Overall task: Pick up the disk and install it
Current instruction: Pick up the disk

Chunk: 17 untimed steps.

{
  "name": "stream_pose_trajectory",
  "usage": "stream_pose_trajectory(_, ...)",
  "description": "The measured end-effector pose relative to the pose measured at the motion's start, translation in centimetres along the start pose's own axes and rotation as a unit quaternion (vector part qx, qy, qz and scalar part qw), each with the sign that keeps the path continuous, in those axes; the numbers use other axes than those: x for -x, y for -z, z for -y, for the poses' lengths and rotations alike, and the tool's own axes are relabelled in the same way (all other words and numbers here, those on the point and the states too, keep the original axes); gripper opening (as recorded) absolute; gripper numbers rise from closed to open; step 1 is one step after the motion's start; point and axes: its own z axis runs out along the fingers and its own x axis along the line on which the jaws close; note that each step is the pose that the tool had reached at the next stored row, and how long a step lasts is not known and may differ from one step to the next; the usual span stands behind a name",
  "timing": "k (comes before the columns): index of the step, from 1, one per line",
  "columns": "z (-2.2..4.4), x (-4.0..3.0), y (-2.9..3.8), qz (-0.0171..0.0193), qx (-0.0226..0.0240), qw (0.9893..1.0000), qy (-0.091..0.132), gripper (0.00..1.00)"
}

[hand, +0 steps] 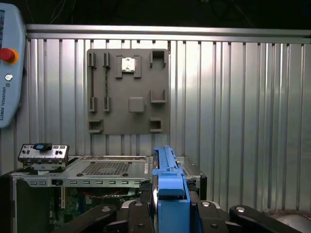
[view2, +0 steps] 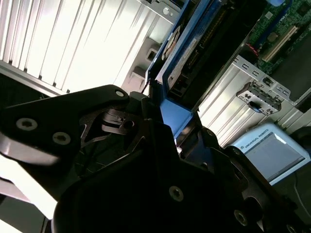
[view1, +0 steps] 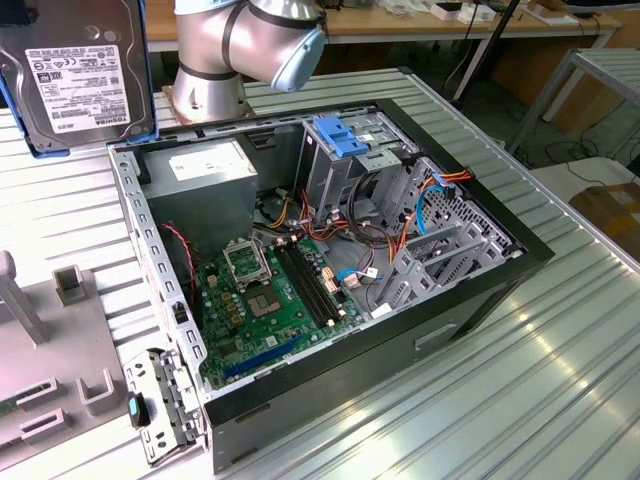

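In the exterior view the disk (view1: 75, 70) hangs in the air, well off to the exterior view's left of the open computer case (view1: 480, 290). Its label faces out, its blue side rails show, and it is nowhere near the drive cage (view1: 365, 170). That cage is my worry. Loose cables (view1: 385, 250) lie just beside it, and a disk coming in tilted could snag them or catch a rail on the metal edge. In the second wrist view the gripper (view2: 167, 116) is clamped on the disk, which is seen edge-on and held, as far as I can tell, near one end. I judge that a knock against the case could twist the disk in that hold, or let it slip onto the circuit board (view2: 282, 24). In the first wrist view the fingers (hand: 143, 213) press on either side of the blue rail, with the case beyond and a grey parts board (hand: 129, 92) further off. Any lean in the disk here would carry straight into the slot.
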Motion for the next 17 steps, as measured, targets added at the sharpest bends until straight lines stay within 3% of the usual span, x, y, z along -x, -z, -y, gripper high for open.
stream_pose_trajectory(6,1.81,-0.01,-0.03,0.0,-0.0005,1.0,0.0,0.37)
stream_pose_trajectory(17,4.25,-0.01,-0.07,0.0,-0.0012,1.0,0.0,0.37)
